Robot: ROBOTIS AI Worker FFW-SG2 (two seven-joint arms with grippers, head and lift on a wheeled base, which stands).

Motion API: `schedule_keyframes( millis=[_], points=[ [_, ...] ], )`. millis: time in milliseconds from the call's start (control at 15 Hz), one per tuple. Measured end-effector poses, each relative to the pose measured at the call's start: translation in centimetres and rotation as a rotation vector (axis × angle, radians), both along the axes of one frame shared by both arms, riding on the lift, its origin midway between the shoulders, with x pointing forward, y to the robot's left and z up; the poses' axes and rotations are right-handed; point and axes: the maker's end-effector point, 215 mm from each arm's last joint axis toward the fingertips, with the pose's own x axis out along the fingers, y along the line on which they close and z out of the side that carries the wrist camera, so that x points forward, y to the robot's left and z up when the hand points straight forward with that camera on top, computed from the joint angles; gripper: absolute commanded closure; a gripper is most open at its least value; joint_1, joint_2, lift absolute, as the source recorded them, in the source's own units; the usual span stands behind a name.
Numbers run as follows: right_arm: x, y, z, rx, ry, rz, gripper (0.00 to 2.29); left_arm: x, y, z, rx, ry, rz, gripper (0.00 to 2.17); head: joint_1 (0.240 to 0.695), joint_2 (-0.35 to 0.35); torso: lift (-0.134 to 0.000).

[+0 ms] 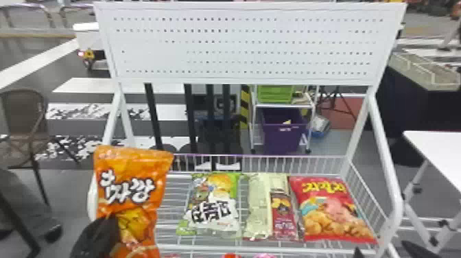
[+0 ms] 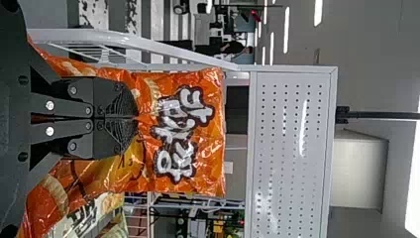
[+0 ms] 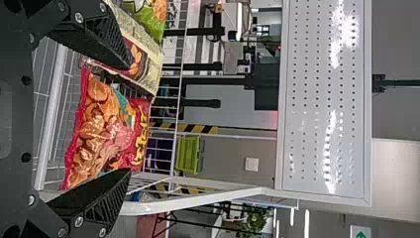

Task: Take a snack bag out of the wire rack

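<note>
The left gripper (image 1: 103, 233) is at the near left of the scene, clamped on an orange plastic snack bag with white lettering (image 1: 132, 182). Its 2 flat black fingers (image 2: 116, 96) press together on the film partway up the bag, and both fingertips lie against its printed front. The bag stands roughly upright at the left side of the white wire rack (image 1: 295, 247), its top raised above the wire. Its bottom runs past the near edge of the head view, so I cannot tell whether that end touches the rack.

The right gripper (image 1: 382, 248) is at the near right, by the near edge of the rack. Its 2 fingers are spread wide apart, with nothing between the tips.

3 more bags lie side by side on the wire to the right of the orange bag. From left to right, they are a green and white bag with black lettering (image 1: 212, 206), a pale yellow and maroon bag (image 1: 262, 206) and a red bag with yellow lettering and pictured golden snack pieces (image 1: 332, 212). A white perforated metal panel (image 1: 240, 44) rises at the far side of the rack. Farther off stand a bright green basket (image 1: 274, 93) and a purple bin (image 1: 283, 135), and a white table (image 1: 439, 151) is to the right.
</note>
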Motion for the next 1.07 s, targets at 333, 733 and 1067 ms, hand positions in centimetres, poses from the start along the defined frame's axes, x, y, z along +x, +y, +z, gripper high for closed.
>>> schedule_keyframes(
  millis=[333, 733, 1067],
  points=[
    [5.5, 5.2, -3.7, 0.077, 0.03, 0.079, 0.17, 0.2, 0.0, -0.1, 0.005, 0.0, -0.002, 2.06, 0.499, 0.0, 0.0],
    [14.5, 10.9, -7.7, 0.056, 0.115, 0.147, 0.17, 0.5, 0.1, -1.0, 0.009, 0.013, 0.0, 2.06, 0.499, 0.0, 0.0],
    [19.4, 12.3, -11.0, 0.019, 0.208, 0.167, 0.35, 0.7, 0.3, -1.5, 0.018, 0.024, 0.001, 2.06, 0.499, 0.0, 0.0]
  ],
)
